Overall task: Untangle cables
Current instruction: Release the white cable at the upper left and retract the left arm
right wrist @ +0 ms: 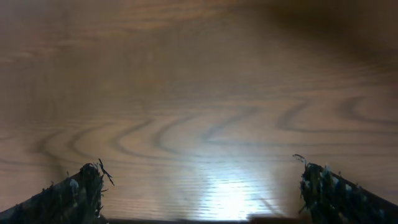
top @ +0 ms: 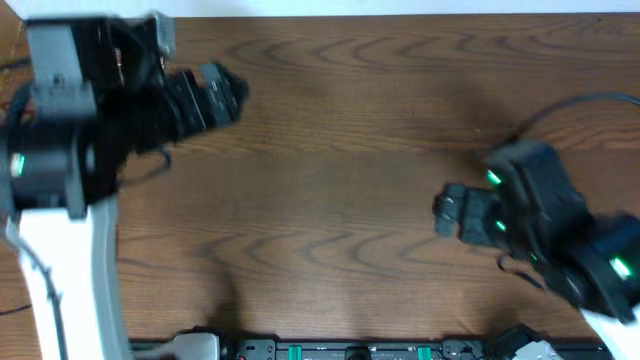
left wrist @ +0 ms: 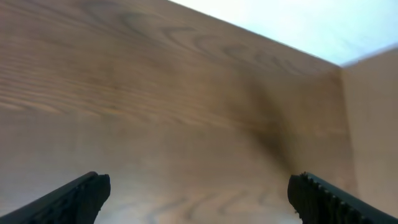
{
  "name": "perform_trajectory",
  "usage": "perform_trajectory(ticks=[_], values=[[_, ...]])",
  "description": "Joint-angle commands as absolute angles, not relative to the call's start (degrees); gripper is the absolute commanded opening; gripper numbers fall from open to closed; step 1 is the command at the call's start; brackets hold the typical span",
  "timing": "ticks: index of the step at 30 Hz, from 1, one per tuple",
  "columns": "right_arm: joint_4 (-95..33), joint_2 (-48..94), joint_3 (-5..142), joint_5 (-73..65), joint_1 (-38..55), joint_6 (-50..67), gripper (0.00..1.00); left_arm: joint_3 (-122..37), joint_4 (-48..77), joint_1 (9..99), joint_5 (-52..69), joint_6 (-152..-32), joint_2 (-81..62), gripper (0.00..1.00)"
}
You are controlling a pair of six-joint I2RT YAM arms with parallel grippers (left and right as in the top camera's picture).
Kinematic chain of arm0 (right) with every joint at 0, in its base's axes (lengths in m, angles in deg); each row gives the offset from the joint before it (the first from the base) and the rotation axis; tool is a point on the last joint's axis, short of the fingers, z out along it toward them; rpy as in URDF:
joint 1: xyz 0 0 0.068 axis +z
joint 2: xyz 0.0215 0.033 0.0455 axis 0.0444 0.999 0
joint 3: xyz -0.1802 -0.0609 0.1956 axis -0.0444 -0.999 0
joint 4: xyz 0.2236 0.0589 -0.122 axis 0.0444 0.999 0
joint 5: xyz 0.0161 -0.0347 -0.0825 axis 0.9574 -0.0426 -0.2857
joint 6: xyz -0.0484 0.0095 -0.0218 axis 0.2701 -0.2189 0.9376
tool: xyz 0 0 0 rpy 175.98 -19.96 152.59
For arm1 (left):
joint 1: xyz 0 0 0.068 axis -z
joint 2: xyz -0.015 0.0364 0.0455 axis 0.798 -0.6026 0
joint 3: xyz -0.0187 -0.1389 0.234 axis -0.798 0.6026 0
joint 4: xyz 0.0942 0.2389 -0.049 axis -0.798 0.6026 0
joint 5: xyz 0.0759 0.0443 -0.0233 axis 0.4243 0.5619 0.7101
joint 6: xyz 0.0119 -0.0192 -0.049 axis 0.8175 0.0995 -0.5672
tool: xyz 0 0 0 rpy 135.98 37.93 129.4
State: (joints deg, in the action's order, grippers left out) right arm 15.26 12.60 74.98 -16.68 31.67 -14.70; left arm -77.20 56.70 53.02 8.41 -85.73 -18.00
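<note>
Bits of black cable show at the left edge of the overhead view; only bare wooden table (top: 340, 150) shows between the arms. My left gripper (top: 228, 90) hangs at the back left, blurred. In the left wrist view it (left wrist: 199, 186) is open, its black fingers (left wrist: 74, 199) far apart with only wood between them. My right gripper (top: 440, 212) sits at the right, pointing left. In the right wrist view it (right wrist: 199, 177) is open too, with frayed dark pads (right wrist: 78, 186) and nothing between them but lit wood grain.
A thick black wire (top: 570, 105) belonging to the right arm arcs over the back right. A black rail with green lights (top: 350, 350) runs along the front edge. The table's far edge (left wrist: 261, 46) meets a white surface, with a tan panel (left wrist: 373, 112) beside it.
</note>
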Motion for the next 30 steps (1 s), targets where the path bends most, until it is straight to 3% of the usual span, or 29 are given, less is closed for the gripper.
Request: perform_trajectory(ticks=[1, 6, 18, 30], values=[[16.18, 7.66, 75.00, -20.22, 31.91, -14.22, 0.99, -75.36, 58.97, 56.60, 11.58, -86.00, -10.60, 0.97], [16.02, 0.76, 73.12, -20.79, 31.89, -14.26, 0.99, -67.80, 60.31, 61.08, 13.48, -86.04, 2.32, 0.97], [10.01, -6.19, 63.68, -22.76, 31.89, -14.28, 0.99, -43.76, 59.70, 61.32, 20.85, -89.82, 38.85, 0.97], [9.33, -6.17, 62.58, -22.69, 31.89, -14.26, 0.99, -42.60, 62.30, 61.35, 20.98, -89.82, 49.49, 0.97]])
